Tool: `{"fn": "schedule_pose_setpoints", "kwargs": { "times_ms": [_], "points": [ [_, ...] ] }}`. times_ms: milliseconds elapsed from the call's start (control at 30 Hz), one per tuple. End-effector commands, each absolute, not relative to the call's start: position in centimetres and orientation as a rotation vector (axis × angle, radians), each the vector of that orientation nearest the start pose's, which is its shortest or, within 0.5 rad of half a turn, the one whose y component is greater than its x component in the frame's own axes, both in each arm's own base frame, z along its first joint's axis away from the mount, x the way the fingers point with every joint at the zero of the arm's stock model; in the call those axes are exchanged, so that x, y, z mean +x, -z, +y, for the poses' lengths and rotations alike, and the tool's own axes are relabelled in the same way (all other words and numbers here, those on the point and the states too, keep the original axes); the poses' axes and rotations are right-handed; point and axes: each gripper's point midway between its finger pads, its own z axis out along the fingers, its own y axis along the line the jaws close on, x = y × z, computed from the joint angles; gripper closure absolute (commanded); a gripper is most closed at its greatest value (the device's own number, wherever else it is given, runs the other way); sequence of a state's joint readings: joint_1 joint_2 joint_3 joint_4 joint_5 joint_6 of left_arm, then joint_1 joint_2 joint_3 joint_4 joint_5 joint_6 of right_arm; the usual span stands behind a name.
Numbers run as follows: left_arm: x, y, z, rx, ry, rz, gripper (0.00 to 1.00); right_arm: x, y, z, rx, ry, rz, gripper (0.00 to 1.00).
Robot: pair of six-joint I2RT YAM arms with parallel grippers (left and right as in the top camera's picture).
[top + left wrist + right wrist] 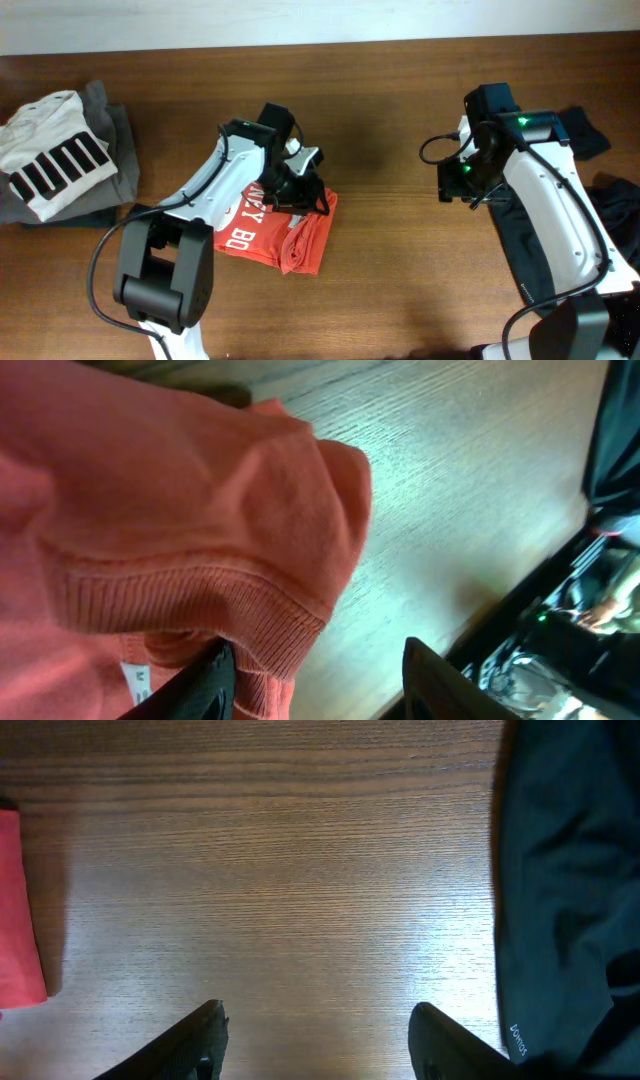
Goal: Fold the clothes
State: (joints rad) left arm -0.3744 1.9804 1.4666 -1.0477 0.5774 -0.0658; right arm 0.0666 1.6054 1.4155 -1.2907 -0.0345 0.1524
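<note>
We see the red shirt (283,232) lying partly folded near the middle of the table (400,290). It has white letters on the front, and its ribbed hem is bunched. Our left claw (318,685) is partly open at that hem. Our right claw (320,1042) is partly open too, over bare wood, with a dark garment (570,890) just beside it.
</note>
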Motion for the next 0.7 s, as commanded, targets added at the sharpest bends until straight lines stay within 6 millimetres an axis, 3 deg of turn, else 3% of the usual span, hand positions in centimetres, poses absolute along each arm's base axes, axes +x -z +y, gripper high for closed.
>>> {"fn": "schedule_pose_setpoints", "kwargs": {
  "times_ms": [0, 100, 267, 367, 533, 667],
  "points": [
    [31.7, -9.2, -23.3, 0.688, 0.970, 2.941, 0.47, 30.2, -14.5, 2.6, 0.122, -0.075, 3.058, 0.37],
    [31.7, -11.9, -25.0, 0.882, 1.128, 2.746, 0.43, 30.2, -14.5, 2.6, 0.122, -0.075, 3.058, 0.37],
    [31.8, -12.8, -25.0, 0.975, 1.133, 2.661, 0.41, 30.1, -14.5, 2.6, 0.121, -0.075, 3.059, 0.37],
    [32.8, -13.0, -23.2, 0.919, 1.034, 2.693, 0.41, 30.1, -14.5, 2.6, 0.104, -0.073, 3.063, 0.36],
    [35.6, -12.6, -17.6, 0.674, 0.723, 2.809, 0.41, 30.1, -14.5, 2.6, 0.104, -0.074, 3.062, 0.34],
    [36.1, -12.1, -16.1, 0.495, 0.704, 2.873, 0.42, 30.0, -14.5, 2.6, 0.105, -0.074, 3.063, 0.34]
  ]
}}
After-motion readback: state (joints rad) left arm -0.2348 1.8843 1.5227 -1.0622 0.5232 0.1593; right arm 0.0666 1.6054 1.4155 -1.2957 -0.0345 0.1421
